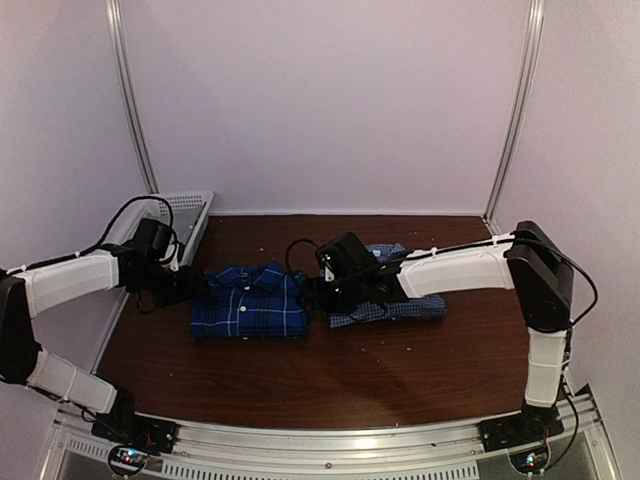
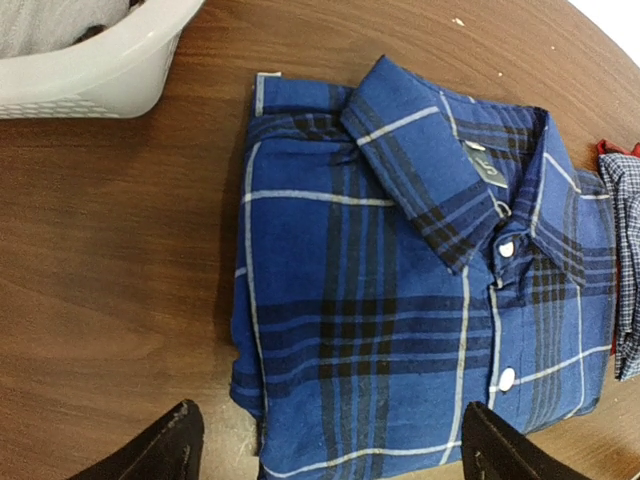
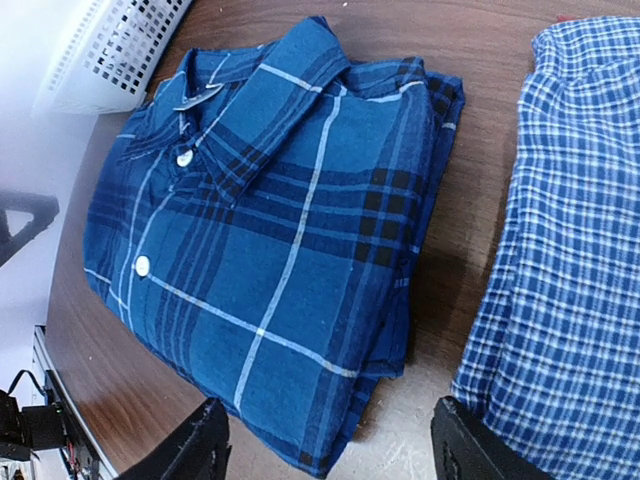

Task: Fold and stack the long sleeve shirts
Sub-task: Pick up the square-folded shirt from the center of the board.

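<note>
Two grippers are on my screens, and both have their fingers spread wide with nothing pinched. The left gripper [image 2: 325,458] hovers at the left edge of the dark plaid shirt [image 2: 420,300], its two black fingertips either side of the shirt's lower edge in the wrist view. The right gripper [image 3: 325,450] hangs low over the strip of bare wood between that shirt and the paler small-check shirt [image 3: 560,250]. I see the plaid shirt folded into a neat rectangle, collar and white buttons facing up, left of the middle of the brown table [image 1: 350,370]. The check shirt lies just to its right, partly under the right arm, so the two sit side by side and not stacked. A white mesh basket [image 1: 190,205] stands at the far left corner, behind the left arm
</note>
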Motion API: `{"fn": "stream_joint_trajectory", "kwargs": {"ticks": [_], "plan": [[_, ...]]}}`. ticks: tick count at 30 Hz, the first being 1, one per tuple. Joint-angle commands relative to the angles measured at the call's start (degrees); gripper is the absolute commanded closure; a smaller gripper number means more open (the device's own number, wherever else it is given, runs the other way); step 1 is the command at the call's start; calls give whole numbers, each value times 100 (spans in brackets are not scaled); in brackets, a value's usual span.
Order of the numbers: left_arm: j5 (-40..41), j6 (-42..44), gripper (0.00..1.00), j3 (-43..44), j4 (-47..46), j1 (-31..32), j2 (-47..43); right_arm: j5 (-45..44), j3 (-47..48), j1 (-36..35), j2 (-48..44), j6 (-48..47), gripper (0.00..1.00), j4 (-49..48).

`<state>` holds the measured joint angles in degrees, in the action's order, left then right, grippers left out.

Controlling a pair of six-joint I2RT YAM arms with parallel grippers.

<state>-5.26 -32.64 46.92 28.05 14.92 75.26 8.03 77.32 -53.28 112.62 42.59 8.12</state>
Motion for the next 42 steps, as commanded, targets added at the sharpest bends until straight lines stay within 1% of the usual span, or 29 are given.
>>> {"fn": "stream_joint_trajectory", "kwargs": {"ticks": [1,5,7,13,20,24,26,27,29,31,34,36,38,39,42], "plan": [[-130,34,10,-132,-555,-134,291,-26,547,-16,523,-168,27,238],[-55,-85,12,-203,-796,-164,535,-184,1064,-16,953,-261,25,516],[-175,-145,14,-251,-957,-165,639,-310,1231,-17,1129,-276,24,684],[-138,-249,18,-414,-1310,-165,1003,-588,1413,-21,1363,-280,23,804],[-141,-338,21,-542,-1619,-165,1340,-512,1651,-70,1627,-274,23,793],[-335,-419,27,-568,-1777,-158,1554,-443,1805,-117,1784,-269,24,792],[-430,-455,32,-585,-1843,-154,1635,-406,1889,-129,1865,-266,25,796],[-483,-472,35,-591,-1878,-156,1664,-373,1929,-130,1907,-262,25,792],[-606,-510,44,-591,-1918,-156,1703,-303,2000,-134,1965,-261,27,778],[-719,-537,57,-579,-1919,-156,1682,-264,2074,-139,2004,-268,31,785],[-862,-566,76,-535,-1880,-148,1535,-265,2223,-139,2027,-322,44,842],[-949,-553,87,-443,-1786,-140,1416,-268,2400,-139,2046,-379,57,944],[-989,-518,97,-290,-1630,-111,1308,-285,2684,-139,2089,-478,70,1101],[-994,-497,100,-209,-1551,-79,1256,-299,2850,-137,2111,-539,77,1266],[-979,-478,100,36,-1321,7,1071,-450,3309,-139,2157,-755,94,1657]]}}
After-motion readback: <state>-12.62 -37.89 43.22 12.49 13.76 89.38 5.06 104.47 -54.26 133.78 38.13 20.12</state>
